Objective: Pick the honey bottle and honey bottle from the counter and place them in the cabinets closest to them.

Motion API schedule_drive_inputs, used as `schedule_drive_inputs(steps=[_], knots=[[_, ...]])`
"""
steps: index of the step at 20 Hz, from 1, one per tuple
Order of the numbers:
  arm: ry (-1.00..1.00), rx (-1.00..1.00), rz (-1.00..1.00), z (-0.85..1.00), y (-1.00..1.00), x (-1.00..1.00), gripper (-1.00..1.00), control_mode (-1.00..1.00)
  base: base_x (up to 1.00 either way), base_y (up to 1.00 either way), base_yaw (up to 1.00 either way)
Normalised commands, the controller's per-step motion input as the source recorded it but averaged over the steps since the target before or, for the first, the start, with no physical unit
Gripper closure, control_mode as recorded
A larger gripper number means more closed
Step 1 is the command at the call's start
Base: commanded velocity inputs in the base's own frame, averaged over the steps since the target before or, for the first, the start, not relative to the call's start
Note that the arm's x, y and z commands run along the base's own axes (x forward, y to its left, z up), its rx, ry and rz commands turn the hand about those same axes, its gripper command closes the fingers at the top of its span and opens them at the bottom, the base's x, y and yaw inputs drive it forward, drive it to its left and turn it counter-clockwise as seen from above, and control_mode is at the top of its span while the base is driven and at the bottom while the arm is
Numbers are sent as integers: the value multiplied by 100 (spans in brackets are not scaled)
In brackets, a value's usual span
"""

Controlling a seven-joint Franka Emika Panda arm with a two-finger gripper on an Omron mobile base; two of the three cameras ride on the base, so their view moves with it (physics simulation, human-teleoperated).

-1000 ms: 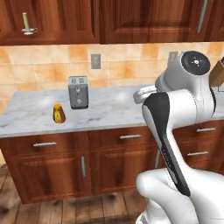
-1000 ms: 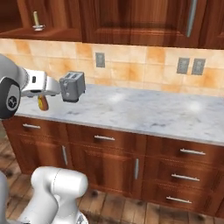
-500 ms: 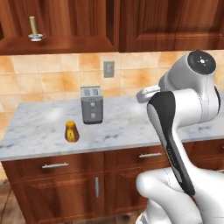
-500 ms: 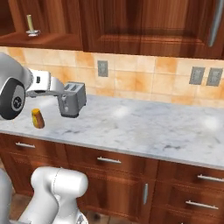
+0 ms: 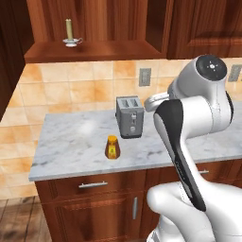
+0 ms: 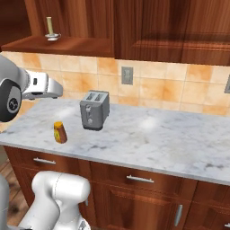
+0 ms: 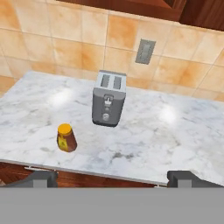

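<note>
The two dark fingers [image 7: 43,178] stand wide apart at the lower corners of the hand view, with nothing between them; the gripper [image 7: 113,178] hangs in the air in front of the bench [image 7: 175,144], off its front edge and above the level of the marble top. Straight ahead of it lies the pale veined marble, and the fingers touch nothing.

The honey bottle [image 7: 66,138] stands upright on the bench near the front edge, amber-brown with an orange-yellow cap and a yellow label; in the hand view it sits to the left of the midline, closer to the left finger than to the right. The same honey bottle [image 5: 112,147] shows in the left base view, in front of and slightly left of the toaster [image 5: 129,116], apart from it. From the right base view the bottle [image 6: 59,132] stands left of the toaster [image 6: 94,109].

The grey two-slot toaster [image 7: 108,99] sits further back on the marble, its lever side facing forward. Behind it, on the orange-tiled backsplash [image 7: 65,48], is a grey wall outlet [image 7: 145,51].

Above the tiles run the reddish-brown wall cabinets [image 6: 170,27]. To the left, a plain wooden shelf ledge [image 5: 94,49] carries a candle in a small holder [image 5: 70,34], standing upright. Below the bench are base cabinets with silver handles [image 5: 93,185].
</note>
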Motion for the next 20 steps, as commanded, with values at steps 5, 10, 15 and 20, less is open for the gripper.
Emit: schedule_drive_inputs(steps=[5,10,15,20], knots=[[0,0,0,0,0,0,-100,100,0,0,0],[0,0,0,0,0,0,-100,100,0,0,0],[0,0,0,0,0,0,-100,100,0,0,0],[0,0,0,0,0,0,-100,-100,0,0,0]])
